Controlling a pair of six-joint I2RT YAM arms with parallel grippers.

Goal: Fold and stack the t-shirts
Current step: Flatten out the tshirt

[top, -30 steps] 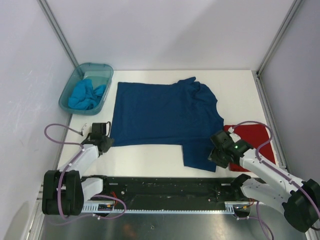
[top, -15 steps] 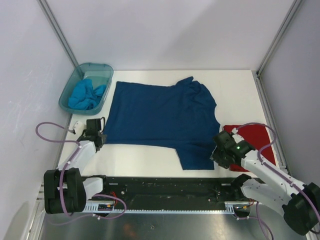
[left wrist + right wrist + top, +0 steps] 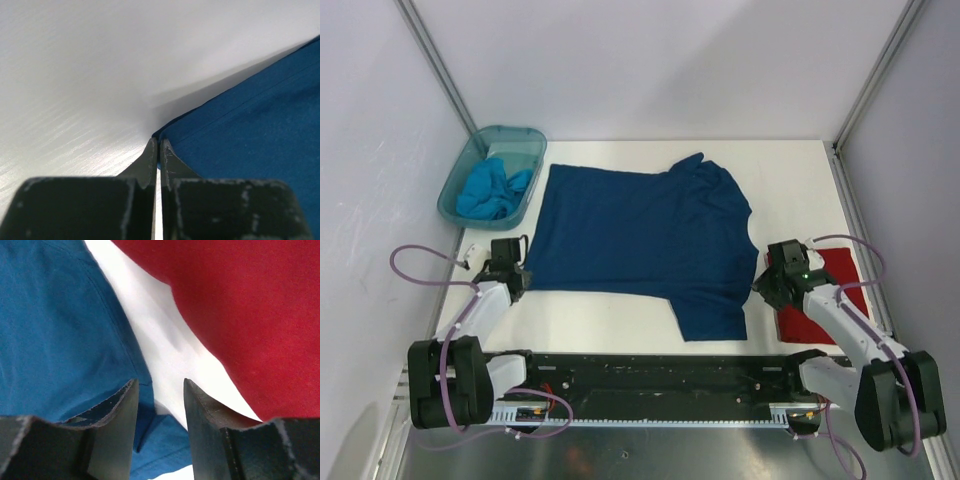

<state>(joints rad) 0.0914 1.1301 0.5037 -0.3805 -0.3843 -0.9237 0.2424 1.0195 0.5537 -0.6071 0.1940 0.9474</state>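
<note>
A navy blue t-shirt [image 3: 645, 235] lies spread flat in the middle of the white table [image 3: 790, 190]. My left gripper [image 3: 516, 273] is shut on the shirt's near left corner; the left wrist view shows the jaws [image 3: 159, 148] pinched on the blue hem [image 3: 250, 125]. My right gripper [image 3: 764, 284] is open and empty at the shirt's right edge. In the right wrist view its jaws [image 3: 160, 390] hover over the blue cloth [image 3: 60, 330] and the strip of table beside a red t-shirt [image 3: 250, 315]. The red t-shirt [image 3: 845, 278] lies folded at the right.
A teal bin [image 3: 451, 195] at the far left holds a crumpled teal t-shirt [image 3: 490, 190]. Grey walls enclose the table on three sides. A black rail [image 3: 650, 375] runs along the near edge between the arm bases.
My left gripper pulled the shirt's near left corner further left, flattening the cloth. My right gripper moved forward and right towards the red shirt.
</note>
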